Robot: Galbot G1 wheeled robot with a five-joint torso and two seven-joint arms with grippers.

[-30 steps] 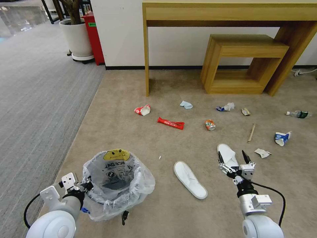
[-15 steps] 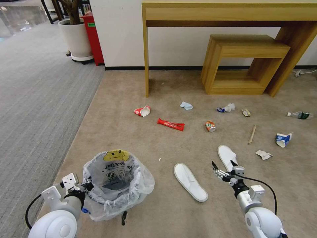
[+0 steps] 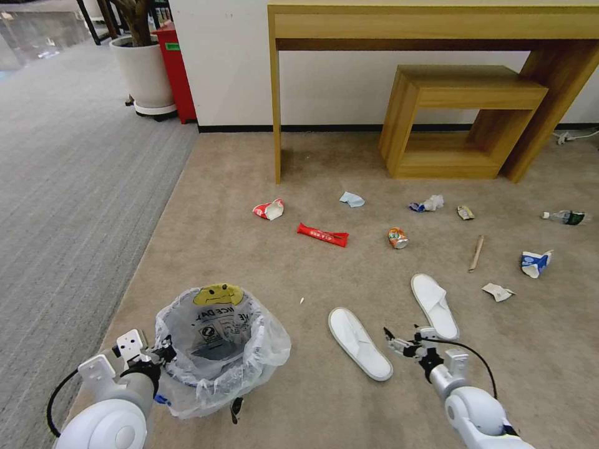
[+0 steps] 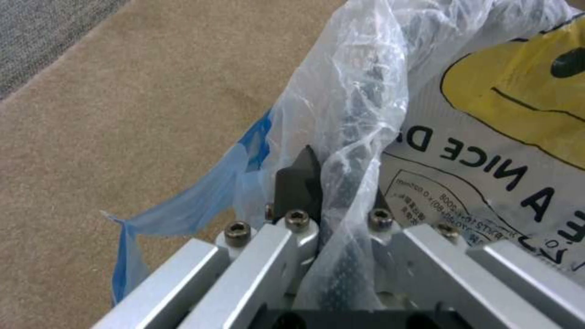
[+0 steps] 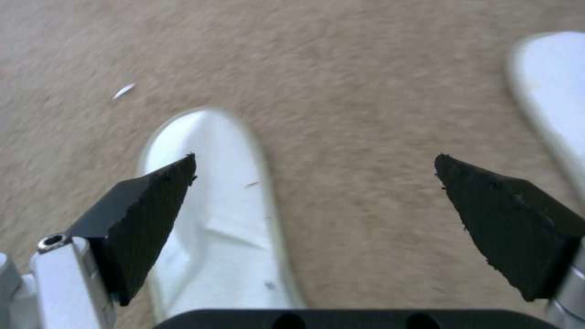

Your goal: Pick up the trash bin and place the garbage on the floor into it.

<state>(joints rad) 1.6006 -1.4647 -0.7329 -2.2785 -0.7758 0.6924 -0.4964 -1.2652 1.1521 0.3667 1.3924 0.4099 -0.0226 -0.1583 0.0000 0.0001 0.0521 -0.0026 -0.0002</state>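
Left white slipper (image 5: 213, 214) lies under the spread right gripper (image 5: 317, 214)

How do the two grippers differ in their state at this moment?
The left gripper is shut on the trash bin rim and its bag; the right gripper is open and holds nothing. The left is at the bin's side; the right hangs between two slippers. Both have dark fingers.

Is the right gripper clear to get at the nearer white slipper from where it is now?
Probably yes: the right gripper hangs open beside the nearer slipper, with bare carpet around and nothing between them.
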